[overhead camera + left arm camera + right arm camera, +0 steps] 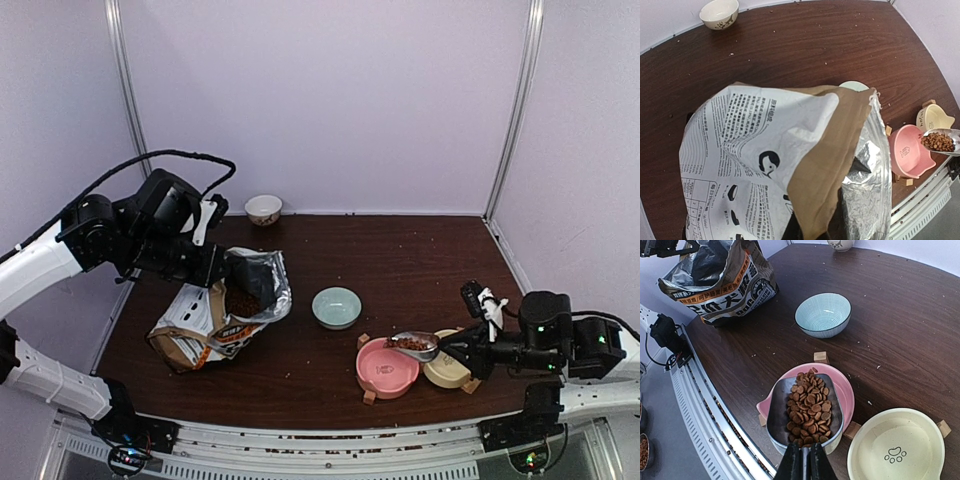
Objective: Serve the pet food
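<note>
Top, left-wrist and right-wrist views of the dark wooden table (420, 260). Your right gripper (802, 462) is clamped on the handle of the silver scoop (779, 412), its two fingers pressed together around it at the bottom edge of the right-wrist view. The scoop is held roughly level and carries the pet food (810, 410), a heap of reddish-brown pellets filling the middle of its bowl. The scoop hangs over the near part of the pink bowl (847, 395); whether it touches the rim cannot be told. Just to the right of the pink bowl, and close against it, stands the pale yellow bowl (900, 450) with a paw print on its floor. Farther out on the table, apart from both, sits the teal bowl (822, 315).

Your left gripper (232, 268) is at the upper rim of the printed paper bag (200, 325), which slumps on the left side of the table with its foil-lined mouth turned toward the bowls. In the left-wrist view the fingers are closed on the paper. A small white bowl (263, 209) stands at the far edge by the back wall
</note>
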Robot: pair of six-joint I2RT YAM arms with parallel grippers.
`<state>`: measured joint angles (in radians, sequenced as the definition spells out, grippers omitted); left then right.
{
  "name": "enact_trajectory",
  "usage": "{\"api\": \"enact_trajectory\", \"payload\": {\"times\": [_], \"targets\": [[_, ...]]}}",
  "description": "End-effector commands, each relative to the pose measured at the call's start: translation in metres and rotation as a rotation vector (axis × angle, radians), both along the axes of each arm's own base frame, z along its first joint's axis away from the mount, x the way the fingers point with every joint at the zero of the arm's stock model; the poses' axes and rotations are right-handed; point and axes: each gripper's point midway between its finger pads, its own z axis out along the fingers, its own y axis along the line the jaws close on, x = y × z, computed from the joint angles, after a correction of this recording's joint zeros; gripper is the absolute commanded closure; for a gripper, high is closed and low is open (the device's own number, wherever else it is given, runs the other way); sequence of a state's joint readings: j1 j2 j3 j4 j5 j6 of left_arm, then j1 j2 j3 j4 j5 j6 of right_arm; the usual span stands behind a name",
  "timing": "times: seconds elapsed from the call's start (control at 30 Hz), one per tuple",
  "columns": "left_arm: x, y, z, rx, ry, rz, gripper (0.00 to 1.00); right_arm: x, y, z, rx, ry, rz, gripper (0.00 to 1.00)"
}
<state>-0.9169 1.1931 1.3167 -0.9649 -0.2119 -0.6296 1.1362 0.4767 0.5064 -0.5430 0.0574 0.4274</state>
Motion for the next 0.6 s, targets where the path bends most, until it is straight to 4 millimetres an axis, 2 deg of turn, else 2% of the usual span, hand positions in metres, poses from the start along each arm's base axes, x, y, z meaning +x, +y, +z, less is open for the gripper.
{"api": "enact_trajectory", "payload": {"times": [0.0, 0.57], "targets": [[0.013, -0.015, 0.040, -0.116, -0.119, -0.031, 1.00, 0.001, -0.003, 0.008, -0.004, 0.042, -0.034, 1.00], [0.000, -0.038, 0.035, -0.143, -0.148, -0.225, 1.00, -0.010, -0.004, 0.001, -0.254, 0.234, -0.030, 1.00]]}}
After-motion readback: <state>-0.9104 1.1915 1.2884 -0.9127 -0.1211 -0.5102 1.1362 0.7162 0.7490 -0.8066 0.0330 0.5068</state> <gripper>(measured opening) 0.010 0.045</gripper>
